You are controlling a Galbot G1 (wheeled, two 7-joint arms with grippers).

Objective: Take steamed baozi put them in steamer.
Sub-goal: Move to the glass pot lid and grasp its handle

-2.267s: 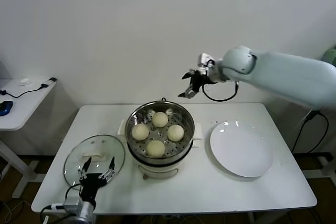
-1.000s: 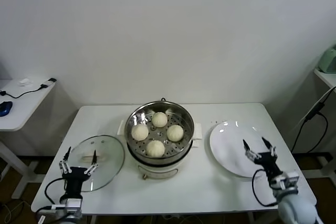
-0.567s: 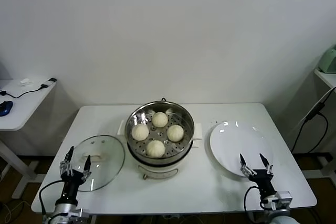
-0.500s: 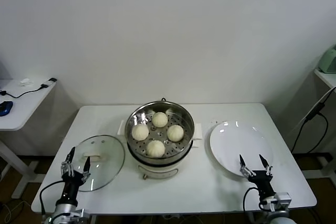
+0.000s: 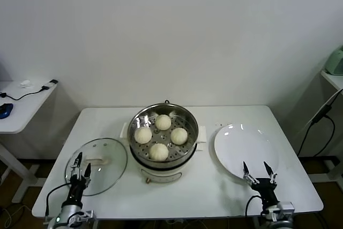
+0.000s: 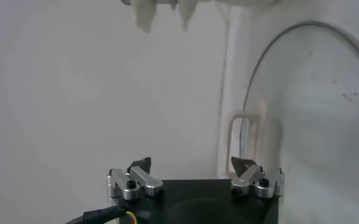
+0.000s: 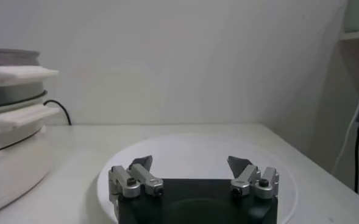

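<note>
The steamer [image 5: 179, 113], a shiny steel pot on a cream base, stands mid-table with several cream-white steamed baozi [image 5: 159, 152] on its perforated tray. My left gripper [image 5: 80, 165] is open and empty, low at the table's front left, over the near edge of the glass lid [image 5: 102, 159]. In the left wrist view its fingers [image 6: 139, 165] stand wide apart, facing the lid [image 6: 313, 122]. My right gripper [image 5: 259, 171] is open and empty at the front edge of the white plate [image 5: 246, 148]. The right wrist view shows that gripper [image 7: 190, 163] over the bare plate [image 7: 197, 149], with the steamer [image 7: 11, 94] off to the side.
The white table [image 5: 214, 191] ends just in front of both grippers. A second small table [image 5: 21, 105] with cables stands at the far left. A black cable [image 5: 316, 122] hangs at the right. The plate holds nothing.
The right arm has come down from above the steamer to the plate's front edge. Over the last second the left gripper swung a little to the right and the right one shifted a little toward the table's front, both still open.
</note>
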